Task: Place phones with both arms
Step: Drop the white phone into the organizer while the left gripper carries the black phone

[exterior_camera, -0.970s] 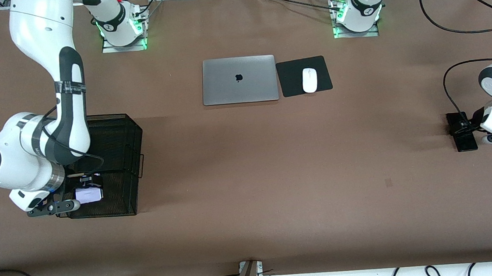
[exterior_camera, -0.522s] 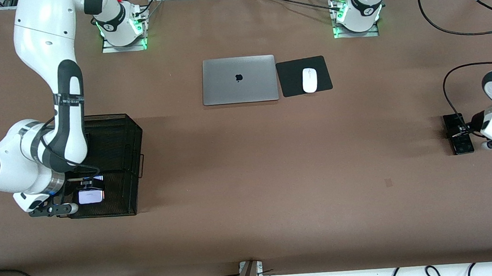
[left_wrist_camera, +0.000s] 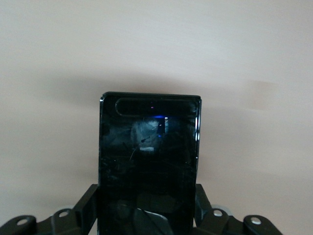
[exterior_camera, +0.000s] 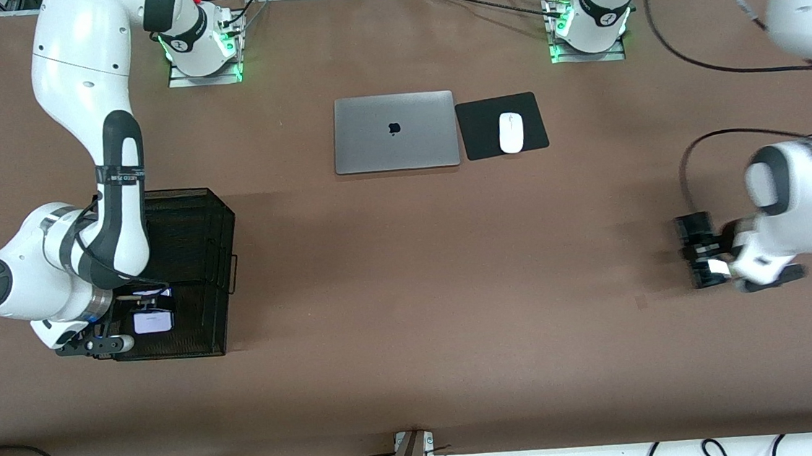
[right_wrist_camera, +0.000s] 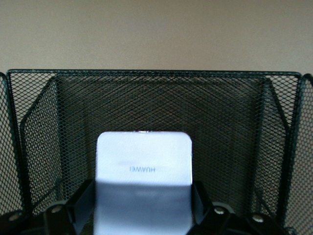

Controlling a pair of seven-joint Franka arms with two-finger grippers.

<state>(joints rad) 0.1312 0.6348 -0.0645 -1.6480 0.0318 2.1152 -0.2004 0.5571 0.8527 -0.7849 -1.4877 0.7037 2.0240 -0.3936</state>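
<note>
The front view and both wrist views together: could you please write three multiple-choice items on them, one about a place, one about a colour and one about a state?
1. Where is the pale phone?
A. On the laptop
B. Over the black mesh basket
C. On the mouse pad

2. What colour is the mouse?
A. White
B. Red
C. Black

3. What is the left gripper doing?
A. Gaping, holding nothing
B. Gripping the mouse
C. Clamped on the black phone

Answers: 1 B, mesh walls surround it in the right wrist view; 2 A, it shows white on the dark pad; 3 C, fingers flank the phone.
</note>
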